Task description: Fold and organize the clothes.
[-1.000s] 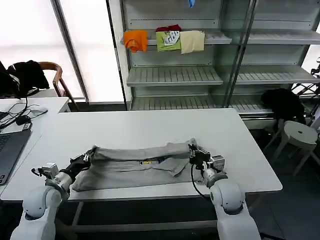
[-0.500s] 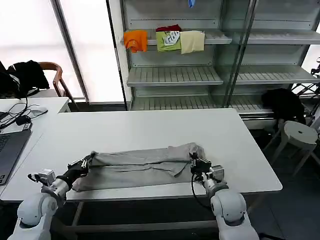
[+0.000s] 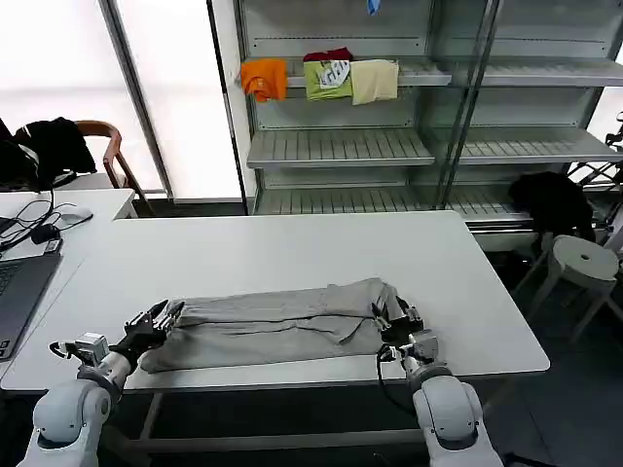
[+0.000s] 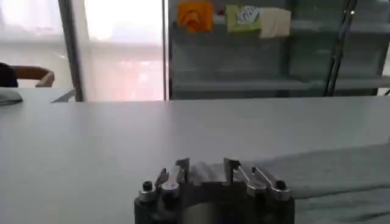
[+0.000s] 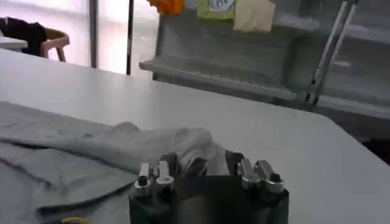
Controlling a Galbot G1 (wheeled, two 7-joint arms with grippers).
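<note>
A light grey shirt lies folded into a long band across the white table, close to its front edge. My left gripper sits at the band's left end, fingers open, and the fabric stretches away to one side of it. At the bunched right end my right gripper is also open. In the right wrist view the crumpled cloth reaches up between that gripper's spread fingers. In the left wrist view the left gripper stands low over the tabletop.
A laptop and cables lie on the desk at the left. Behind the table, a shelf holds orange, green and cream folded clothes. A white stool stands to the right, and a chair with a black garment at the far left.
Both grippers brought the shirt's raised edge forward and down, covering the neck label. They have since let go, and the fold now rests flat.
</note>
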